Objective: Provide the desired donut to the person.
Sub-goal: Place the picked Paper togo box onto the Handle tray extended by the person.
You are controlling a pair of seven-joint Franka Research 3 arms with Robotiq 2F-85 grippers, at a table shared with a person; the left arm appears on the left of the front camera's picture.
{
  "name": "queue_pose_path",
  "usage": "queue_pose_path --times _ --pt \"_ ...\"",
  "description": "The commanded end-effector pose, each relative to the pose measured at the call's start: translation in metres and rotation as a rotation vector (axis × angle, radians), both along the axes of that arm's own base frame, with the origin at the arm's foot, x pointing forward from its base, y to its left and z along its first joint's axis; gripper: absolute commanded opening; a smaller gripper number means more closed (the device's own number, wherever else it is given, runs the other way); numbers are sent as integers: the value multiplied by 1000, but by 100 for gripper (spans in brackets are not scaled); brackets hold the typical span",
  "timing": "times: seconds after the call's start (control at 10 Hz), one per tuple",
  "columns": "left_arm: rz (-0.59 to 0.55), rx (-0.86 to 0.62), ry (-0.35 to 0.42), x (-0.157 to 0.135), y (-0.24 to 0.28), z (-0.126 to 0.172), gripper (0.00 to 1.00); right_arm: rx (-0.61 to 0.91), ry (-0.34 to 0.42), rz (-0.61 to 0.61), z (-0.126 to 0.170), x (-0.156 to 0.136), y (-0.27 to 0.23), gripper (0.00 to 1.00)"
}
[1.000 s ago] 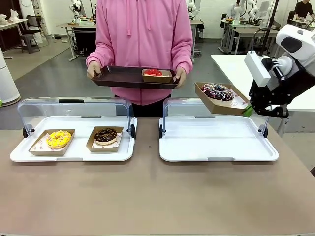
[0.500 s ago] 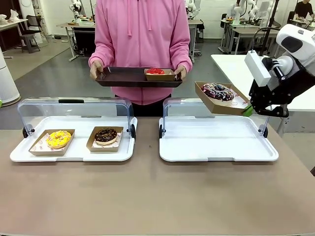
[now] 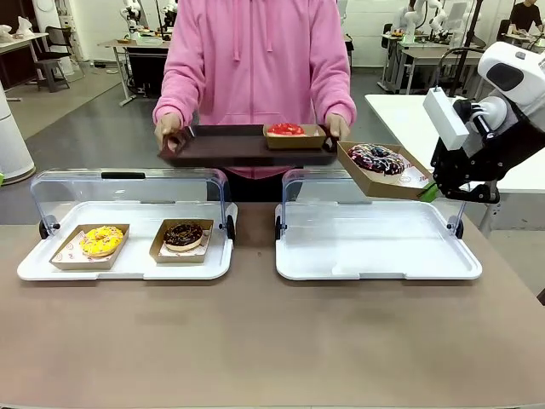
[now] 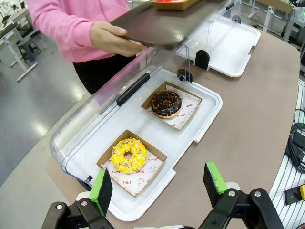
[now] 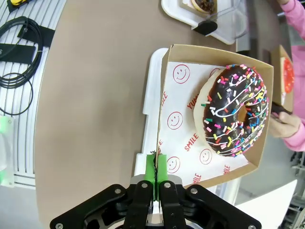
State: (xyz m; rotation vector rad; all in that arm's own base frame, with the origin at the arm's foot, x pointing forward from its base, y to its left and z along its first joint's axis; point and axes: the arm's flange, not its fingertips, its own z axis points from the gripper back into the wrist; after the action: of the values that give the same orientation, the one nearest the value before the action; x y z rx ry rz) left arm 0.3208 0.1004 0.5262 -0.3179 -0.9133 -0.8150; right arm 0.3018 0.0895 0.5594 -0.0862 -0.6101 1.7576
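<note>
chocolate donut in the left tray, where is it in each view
Front view: the chocolate donut sits left of centre, in the right-hand box of the left tray.
Left wrist view: just above the middle.
Right wrist view: cut off by the top edge.
Shared landmark: the person's pink hoodie.

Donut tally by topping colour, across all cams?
Yellow donut: 1
Red donut: 1
Chocolate: 2, the display-case donut and the sprinkled donut in the cardboard tray held by the right claw
Total: 4
</note>
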Motion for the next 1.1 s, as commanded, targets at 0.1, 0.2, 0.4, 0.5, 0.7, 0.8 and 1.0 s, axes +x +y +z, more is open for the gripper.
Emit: queue_pose_path --times 0.1,0.2,0.4,0.5,0.7,0.8,1.0 --pt "-2 -14 -1 0 1 0 100 -5 0 2 0 -1 2 0" --pt "-2 -14 -1 0 1 0 100 -5 0 2 0 -1 2 0" --pt "-2 -14 -1 0 1 0 100 -5 0 2 0 -1 2 0" --pt "-2 -14 -1 0 1 0 100 -5 0 2 0 -1 2 0" --pt "-2 -14 -1 0 1 0 100 -5 0 2 0 -1 2 0" --pt "-2 -14 -1 0 1 0 100 -5 0 2 0 -1 2 0" --pt "-2 -14 -1 0 1 0 100 -5 0 2 0 -1 2 0"
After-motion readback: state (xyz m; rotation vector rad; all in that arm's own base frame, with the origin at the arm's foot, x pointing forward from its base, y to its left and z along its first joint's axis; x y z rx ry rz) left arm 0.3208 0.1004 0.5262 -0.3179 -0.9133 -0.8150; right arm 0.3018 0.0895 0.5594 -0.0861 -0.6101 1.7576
